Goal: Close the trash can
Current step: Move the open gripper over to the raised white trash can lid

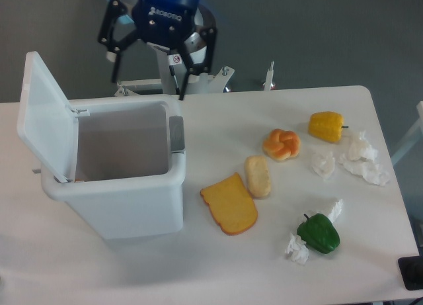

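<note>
We're seeing the fingers spread wide apart, gripping nothing, tips pointing down; the gripper is hanging in the air above the far rim of the trash can, not touching it. One fingertip is sitting over the far right corner of the bin, the other behind the middle of the bin's far rim, well away from the lid's top edge. The trash can is sitting on the left half of the white surface with its lid open, standing roughly upright on the hinge at the bin's left side; the grey latch tab is showing on the right rim. We're making out a plain inside wall, and the bottom of the bin is hidden from this angle. To the right of the bin we're seeing a slice of bread lying flat, with a pale bread roll just beside it, and a braided bun further back. A yellow pepper is lying near the far right edge, next to crumpled white paper. A green pepper is lying at front right, touching more crumpled paper.
</note>
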Robot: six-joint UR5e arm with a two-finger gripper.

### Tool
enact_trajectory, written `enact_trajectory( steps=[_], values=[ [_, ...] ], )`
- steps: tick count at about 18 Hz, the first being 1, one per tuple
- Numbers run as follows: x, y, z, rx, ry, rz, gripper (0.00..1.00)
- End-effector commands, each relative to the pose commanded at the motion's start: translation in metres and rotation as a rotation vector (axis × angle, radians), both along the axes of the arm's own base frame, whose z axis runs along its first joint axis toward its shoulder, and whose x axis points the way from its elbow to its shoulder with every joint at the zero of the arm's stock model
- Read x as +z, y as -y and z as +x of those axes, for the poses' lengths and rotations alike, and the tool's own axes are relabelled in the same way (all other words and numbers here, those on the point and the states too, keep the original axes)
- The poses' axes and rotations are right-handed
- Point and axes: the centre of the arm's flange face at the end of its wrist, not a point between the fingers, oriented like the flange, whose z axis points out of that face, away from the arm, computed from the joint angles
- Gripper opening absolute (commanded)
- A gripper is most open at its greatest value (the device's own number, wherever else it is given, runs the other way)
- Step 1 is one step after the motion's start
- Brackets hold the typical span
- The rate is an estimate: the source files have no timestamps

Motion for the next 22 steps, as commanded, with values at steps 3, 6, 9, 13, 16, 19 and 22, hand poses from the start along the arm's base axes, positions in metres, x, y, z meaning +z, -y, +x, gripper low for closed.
enact_trajectory(
  steps=[3,6,9,13,16,19,22],
  values=[
    [0.0,-0.005,0.011,0.022,0.071,0.008,1.0],
    [0.003,-0.008,0.019,0.026,0.134,0.032,1.0],
    [0.004,-0.011,0.026,0.007,0.131,0.036,1.0],
    [0.007,-0.017,0.038,-0.032,0.126,0.053,1.0],
    [0.007,-0.022,0.05,-0.057,0.12,0.058,1.0],
    [0.005,-0.028,0.061,-0.083,0.124,0.053,1.0],
    [-0.001,-0.036,0.072,-0.109,0.132,0.043,1.0]
  ],
)
